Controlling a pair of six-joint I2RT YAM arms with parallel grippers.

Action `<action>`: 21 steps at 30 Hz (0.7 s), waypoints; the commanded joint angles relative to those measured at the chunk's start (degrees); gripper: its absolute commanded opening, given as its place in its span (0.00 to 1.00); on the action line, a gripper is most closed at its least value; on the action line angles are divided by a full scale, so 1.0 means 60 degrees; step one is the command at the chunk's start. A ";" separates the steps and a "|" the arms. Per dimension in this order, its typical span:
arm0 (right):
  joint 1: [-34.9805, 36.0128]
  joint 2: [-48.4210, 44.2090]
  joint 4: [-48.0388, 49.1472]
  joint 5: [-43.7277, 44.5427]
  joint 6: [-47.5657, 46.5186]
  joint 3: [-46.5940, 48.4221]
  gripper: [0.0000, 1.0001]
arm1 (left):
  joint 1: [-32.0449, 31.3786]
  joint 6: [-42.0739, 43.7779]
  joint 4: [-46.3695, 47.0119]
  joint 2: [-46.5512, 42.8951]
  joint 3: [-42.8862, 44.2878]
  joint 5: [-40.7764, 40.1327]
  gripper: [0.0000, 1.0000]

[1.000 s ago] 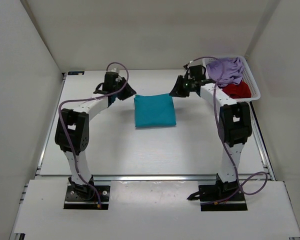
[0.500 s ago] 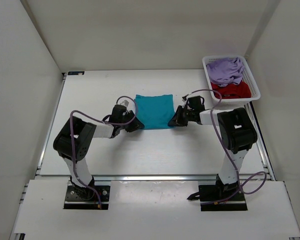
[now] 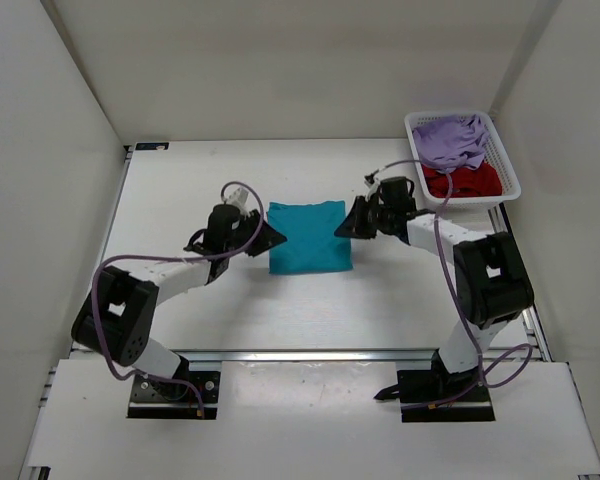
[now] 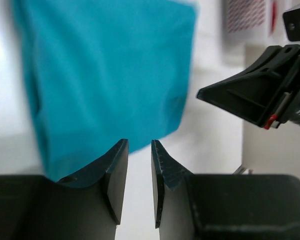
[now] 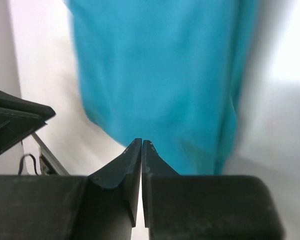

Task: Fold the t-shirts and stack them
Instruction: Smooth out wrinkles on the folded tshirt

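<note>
Table [image 3: 230,310]: teal t-shirt [image 3: 310,237] btwn left gripper [image 3: 275,236] & right gripper [image 3: 343,228].

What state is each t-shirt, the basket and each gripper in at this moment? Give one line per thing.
teal t-shirt: folded, lying flat on the table.
lavender t-shirt: unfolded, bunched in the basket.
dark red t-shirt: unfolded, bunched in the basket.
basket: upright, holding two shirts.
left gripper: slightly open, holding nothing.
right gripper: shut, at the teal t-shirt's edge.
</note>
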 commanded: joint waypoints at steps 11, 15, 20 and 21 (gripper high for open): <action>-0.0807 0.4291 -0.0803 -0.0209 -0.0444 0.5103 0.00 | 0.1334 0.0610 -0.1064 0.4672 0.4950 -0.0117 0.31; -0.0954 0.4852 -0.1260 -0.0093 -0.0563 0.5723 0.00 | 0.1524 0.0714 -0.1008 0.5188 0.5144 -0.0322 0.32; -0.0968 0.5350 -0.1493 0.0083 -0.0606 0.6074 0.00 | 0.1803 0.0610 -0.0525 0.5481 0.5013 -0.0190 0.36; -0.0998 0.5336 -0.1523 0.0156 -0.0679 0.6089 0.00 | 0.1832 0.0538 -0.0466 0.5453 0.4925 0.0028 0.37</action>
